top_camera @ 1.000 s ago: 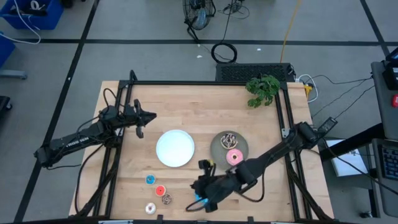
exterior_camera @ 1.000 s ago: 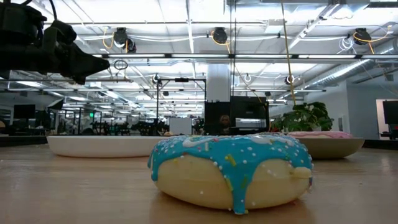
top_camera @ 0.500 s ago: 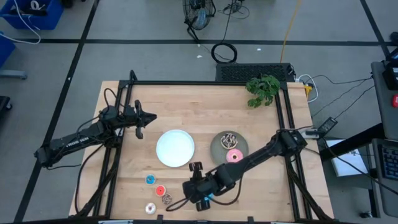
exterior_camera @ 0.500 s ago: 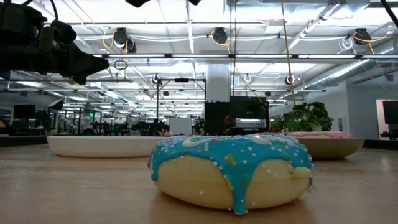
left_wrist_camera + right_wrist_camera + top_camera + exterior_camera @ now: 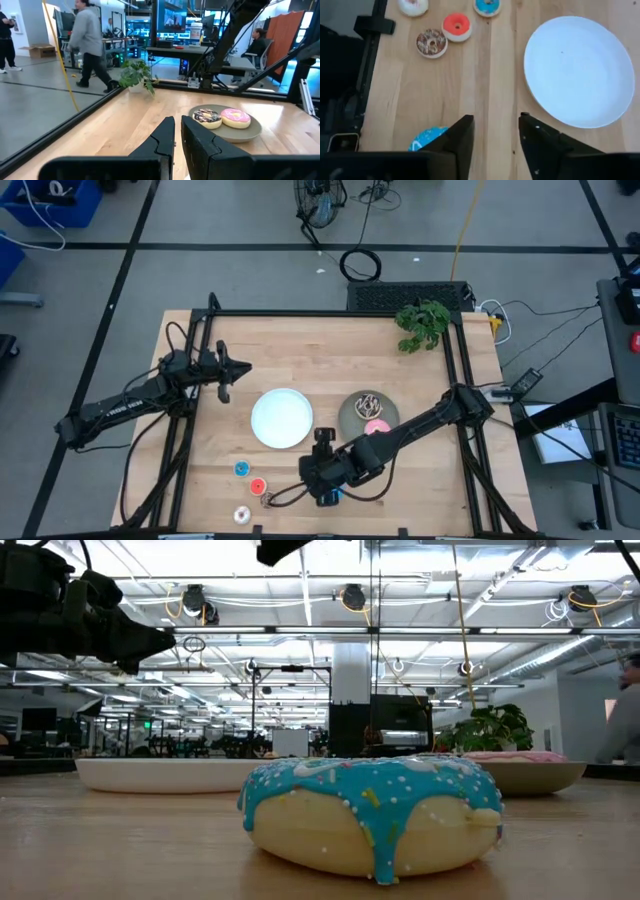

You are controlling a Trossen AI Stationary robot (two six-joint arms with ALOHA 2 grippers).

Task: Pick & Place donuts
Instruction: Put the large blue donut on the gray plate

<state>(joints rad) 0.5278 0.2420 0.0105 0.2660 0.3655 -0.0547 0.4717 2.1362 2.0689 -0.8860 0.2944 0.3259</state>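
The blue sprinkled donut (image 5: 372, 815) rests flat on the wooden table near its near edge, and also shows as the donut (image 5: 427, 139) in the right wrist view. My right gripper (image 5: 495, 131) hovers open above the table beside it, touching nothing; in the high view this gripper (image 5: 314, 473) is near the table's front. The grey plate (image 5: 352, 423) holds the pink donut (image 5: 377, 428) and the brown drizzled donut (image 5: 368, 402). The tiny blue (image 5: 487, 6), red (image 5: 457, 26), brown (image 5: 431, 43) and white (image 5: 413, 6) donuts lie on the table. My left gripper (image 5: 228, 370) waits shut at the far left.
The bare white plate (image 5: 281, 418) lies left of the grey plate. A potted plant (image 5: 423, 323) stands at the far right corner. A black frame (image 5: 330, 314) borders the table. People move in the room beyond.
My right gripper has shifted a little toward the table's left and far side, over the table beside the blue sprinkled donut, and a dark part of it now shows at the top of the low view. The donut has stayed where it was.
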